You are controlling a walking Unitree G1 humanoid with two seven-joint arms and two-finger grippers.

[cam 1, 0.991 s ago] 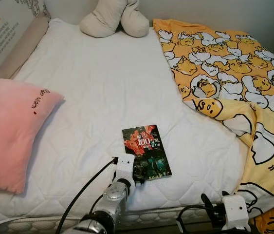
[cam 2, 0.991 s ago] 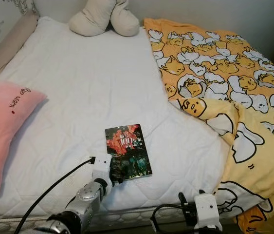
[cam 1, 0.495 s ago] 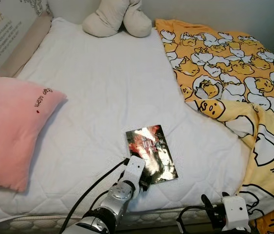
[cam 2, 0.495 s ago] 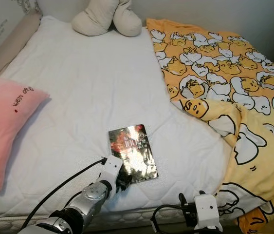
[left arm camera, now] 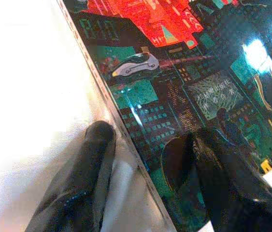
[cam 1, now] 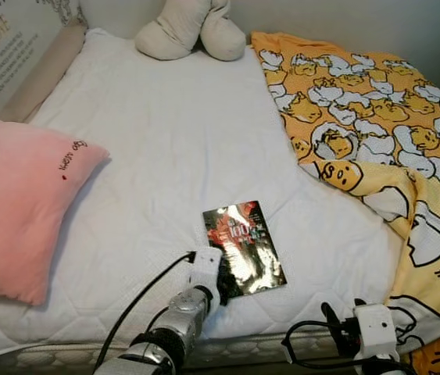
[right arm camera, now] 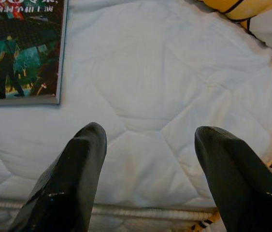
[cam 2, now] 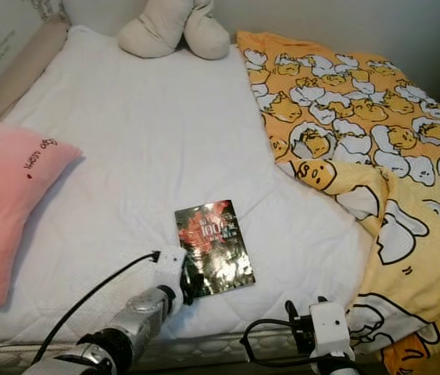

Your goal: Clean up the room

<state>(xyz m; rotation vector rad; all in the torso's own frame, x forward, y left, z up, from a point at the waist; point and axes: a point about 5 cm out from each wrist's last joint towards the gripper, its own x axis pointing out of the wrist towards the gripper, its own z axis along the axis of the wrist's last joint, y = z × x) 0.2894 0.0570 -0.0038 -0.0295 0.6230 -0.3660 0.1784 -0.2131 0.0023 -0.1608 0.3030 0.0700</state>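
Note:
A dark paperback book (cam 1: 243,248) with red and teal cover art lies flat on the white mattress (cam 1: 165,156) near its front edge. My left gripper (cam 1: 223,287) is at the book's near left corner and is open. Its fingers straddle the spine edge: one fingertip (left arm camera: 94,145) presses the sheet beside the book and the other (left arm camera: 208,159) rests on the glossy cover. My right gripper (right arm camera: 148,135) hovers open over bare mattress at the front edge, right of the book (right arm camera: 22,48), with nothing between its fingers.
A pink pillow (cam 1: 16,207) lies at the left. A beige plush toy (cam 1: 188,31) sits at the head of the bed. A yellow cartoon-print duvet (cam 1: 376,133) is bunched along the right side. A padded headboard panel (cam 1: 24,70) runs along the far left.
The book has turned slightly and its cover now catches glare. My left gripper has stayed at its near left corner. The camera has shifted a little. The right arm has barely moved.

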